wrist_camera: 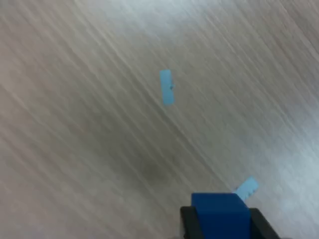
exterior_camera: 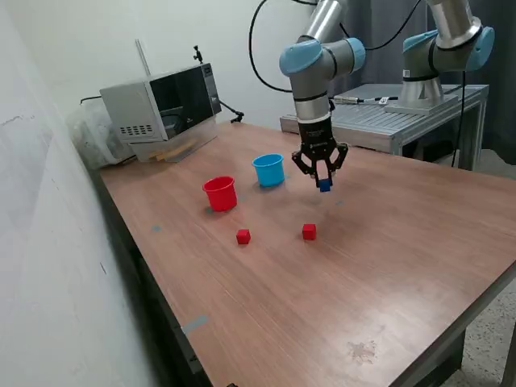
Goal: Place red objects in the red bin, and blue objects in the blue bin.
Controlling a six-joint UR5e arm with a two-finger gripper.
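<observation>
Blue cube (wrist_camera: 220, 215), matte and sharp-edged, sits clamped between the gripper's (exterior_camera: 324, 182) black fingers.

On the wooden bench (exterior_camera: 387, 242), the gripper (exterior_camera: 324, 182) hangs above the surface, clamped on a dark blue cube (exterior_camera: 324, 185). The light blue cup (exterior_camera: 268, 170) stands at its 9 o'clock, the red cup (exterior_camera: 219, 193) beyond. Two red cubes (exterior_camera: 243, 236) (exterior_camera: 309, 232) lie at the red cup's 5 o'clock, well apart.
</observation>
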